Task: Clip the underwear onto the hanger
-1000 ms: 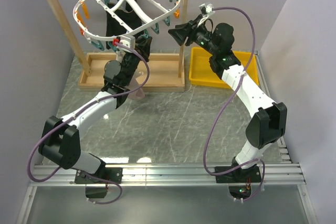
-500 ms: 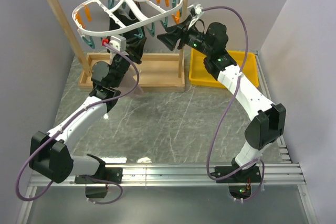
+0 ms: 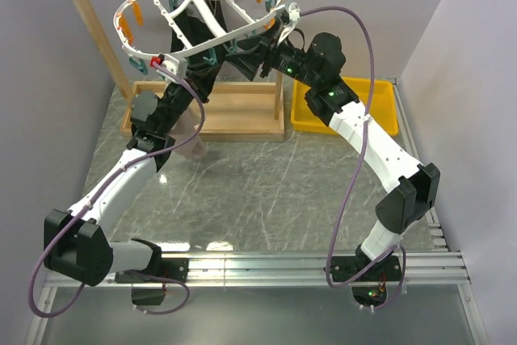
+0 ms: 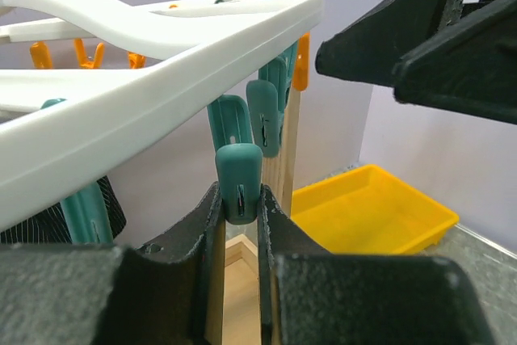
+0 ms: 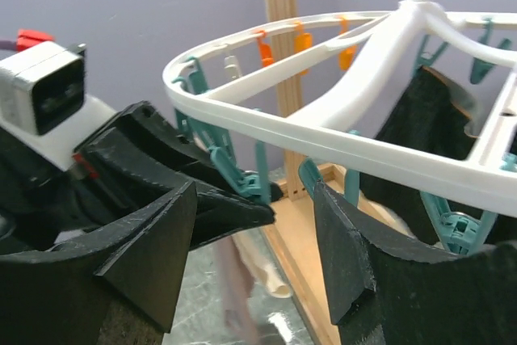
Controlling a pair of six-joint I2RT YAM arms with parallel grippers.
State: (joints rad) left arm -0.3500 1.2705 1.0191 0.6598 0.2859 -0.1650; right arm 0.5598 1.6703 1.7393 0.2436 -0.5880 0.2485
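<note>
The white oval hanger (image 3: 202, 42) hangs from the wooden rack, with teal and orange clothespins under its rim (image 4: 161, 86). My left gripper (image 4: 240, 216) is raised to the near rim. Its fingers are nearly shut, and the lower end of a teal clothespin (image 4: 240, 183) sits between the tips. The pink underwear (image 3: 187, 125) dangles below that gripper (image 3: 212, 56); the right wrist view shows the underwear (image 5: 242, 280) hanging under the left fingers (image 5: 258, 214). My right gripper (image 5: 258, 256) is open just right of them (image 3: 246, 58), its fingers straddling the left fingertips and the clothespins without touching.
A black garment (image 3: 187, 28) is clipped inside the hanger, behind the spokes (image 5: 420, 119). The wooden rack has a post (image 3: 81, 14) and a base (image 3: 234, 111) just behind both grippers. A yellow tray (image 3: 380, 107) lies right of the rack.
The left arm swung left and kept its gripper, with the underwear, up at the rim's teal clothespin. The right gripper moved left to the hanger and opened wider. The hanger ring tilted.
</note>
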